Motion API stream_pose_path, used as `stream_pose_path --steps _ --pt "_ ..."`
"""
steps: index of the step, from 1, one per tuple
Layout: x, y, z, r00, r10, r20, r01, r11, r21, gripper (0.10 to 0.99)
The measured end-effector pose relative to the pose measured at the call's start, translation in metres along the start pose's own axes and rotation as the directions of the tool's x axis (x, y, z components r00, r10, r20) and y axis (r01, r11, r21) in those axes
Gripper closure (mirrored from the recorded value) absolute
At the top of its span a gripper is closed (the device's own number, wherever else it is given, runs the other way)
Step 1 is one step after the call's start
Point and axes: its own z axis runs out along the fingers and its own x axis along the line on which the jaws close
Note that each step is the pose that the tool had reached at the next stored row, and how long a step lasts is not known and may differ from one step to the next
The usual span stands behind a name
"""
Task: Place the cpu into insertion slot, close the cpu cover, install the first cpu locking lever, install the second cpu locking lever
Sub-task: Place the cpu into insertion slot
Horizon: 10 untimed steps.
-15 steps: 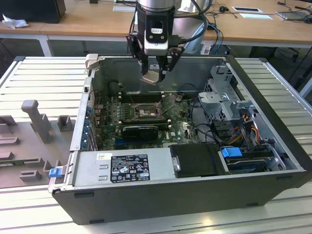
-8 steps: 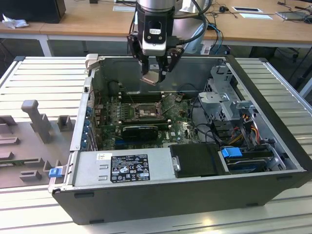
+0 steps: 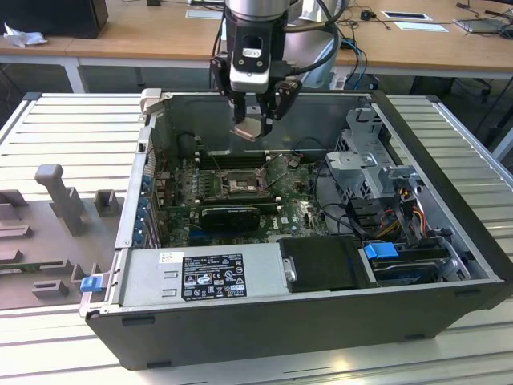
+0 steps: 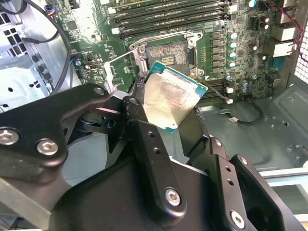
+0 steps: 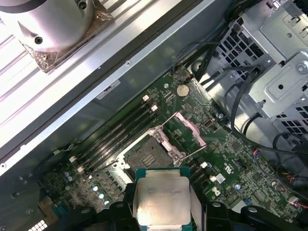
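Pinching the cpu (image 4: 171,98) by its edges in the gripper (image 3: 255,122), fingers pressed tight against it, dull silver top showing in both wrist views. Holding it tilted, up over the open computer case (image 3: 304,317) and well above the green motherboard (image 3: 292,210). Hovering clear of the insertion slot (image 5: 147,155), not touching it. Leaving that socket bare and dark in the middle, with the cpu cover (image 5: 186,126) flipped open just beside it.

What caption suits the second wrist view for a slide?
The gripper holds the cpu clear of the open insertion slot on the motherboard.
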Motion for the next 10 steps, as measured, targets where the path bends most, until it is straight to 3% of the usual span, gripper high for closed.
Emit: stream_pose_path --steps 10 --pt "0.0000 -0.0001 0.0017 0.9975 0.070 0.0061 -0.070 0.9975 -0.002 0.557"
